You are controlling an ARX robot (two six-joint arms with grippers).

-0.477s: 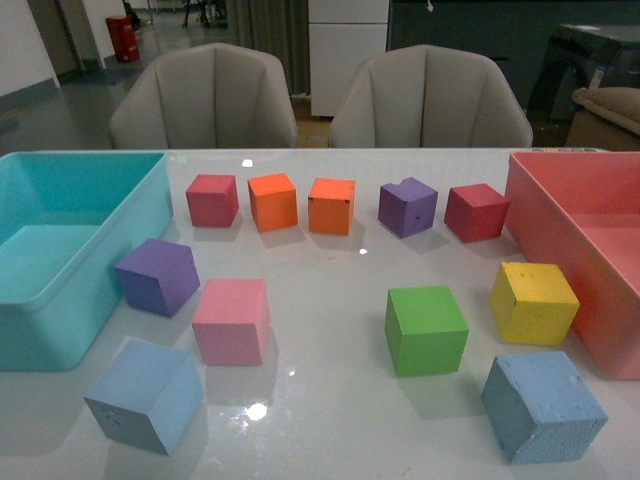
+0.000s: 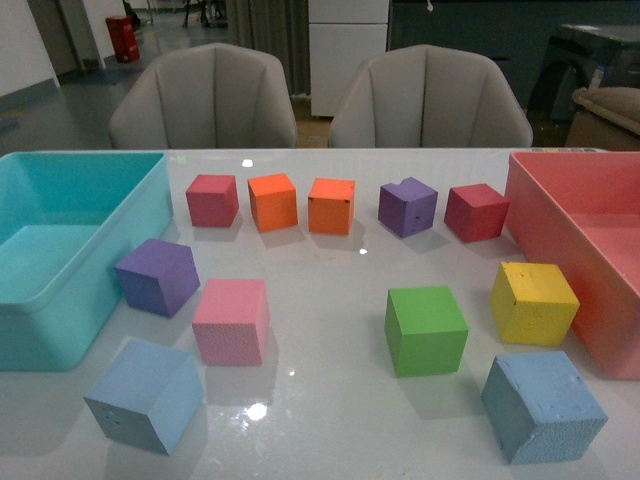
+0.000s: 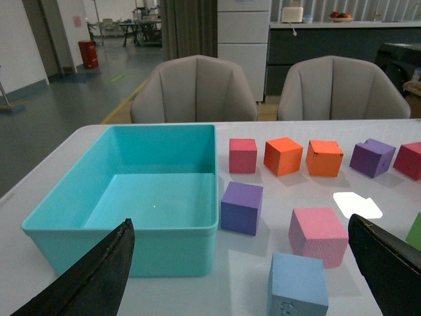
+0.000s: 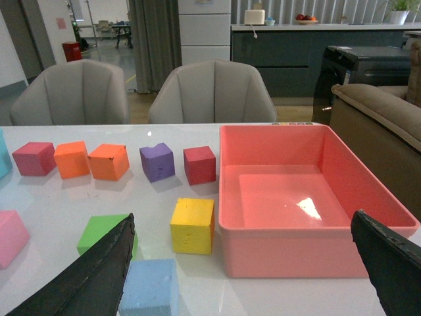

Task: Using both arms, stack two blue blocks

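Two blue blocks lie near the table's front edge. The lighter sky-blue block (image 2: 145,395) is at the front left, turned at an angle. The duller, rough-faced blue block (image 2: 543,405) is at the front right. Neither arm shows in the front view. In the left wrist view my left gripper (image 3: 240,227) is open, and the sky-blue block (image 3: 297,288) sits on the table between its black fingers (image 3: 99,276), untouched. In the right wrist view my right gripper (image 4: 243,224) is open too. The rough blue block (image 4: 150,288) lies just beside one finger (image 4: 99,270).
A turquoise bin (image 2: 60,300) stands at the left and a pink bin (image 2: 560,225) at the right. Purple (image 2: 157,275), pink (image 2: 231,320), green (image 2: 426,329) and yellow (image 2: 533,303) cubes lie mid-table. A row of red, orange and purple cubes is behind them. Two chairs stand beyond the far edge.
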